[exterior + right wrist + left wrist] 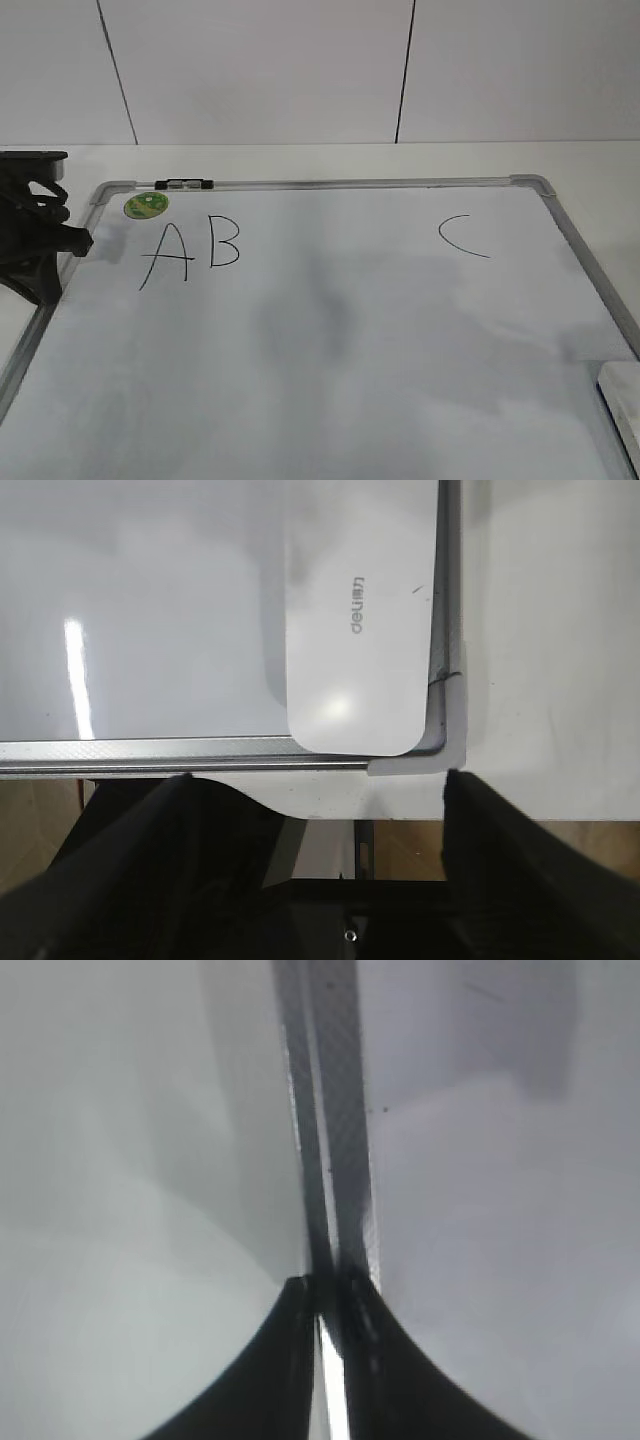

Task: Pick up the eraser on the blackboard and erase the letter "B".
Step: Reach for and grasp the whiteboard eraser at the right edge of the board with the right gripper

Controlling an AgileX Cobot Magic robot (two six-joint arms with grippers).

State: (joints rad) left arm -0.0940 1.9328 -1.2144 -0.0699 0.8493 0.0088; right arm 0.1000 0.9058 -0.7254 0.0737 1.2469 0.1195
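The blackboard (380,350) is a white dry-erase board with a grey frame lying flat on the table. The letter "B" (224,243) is at its upper left, just right of an "A" (167,255). The eraser (624,400), a white rounded block, lies in the board's near right corner; it fills the middle of the right wrist view (360,630). My right gripper (320,780) is open and empty, just short of the eraser, above the board's frame (200,752). My left gripper (78,243) is shut and empty at the board's left edge, over the frame (335,1160).
A "C" (460,237) is drawn at the upper right. A round green sticker (146,205) and a small black clip (184,184) sit at the top left of the board. A white wall stands behind. The table's edge and the floor show under my right gripper.
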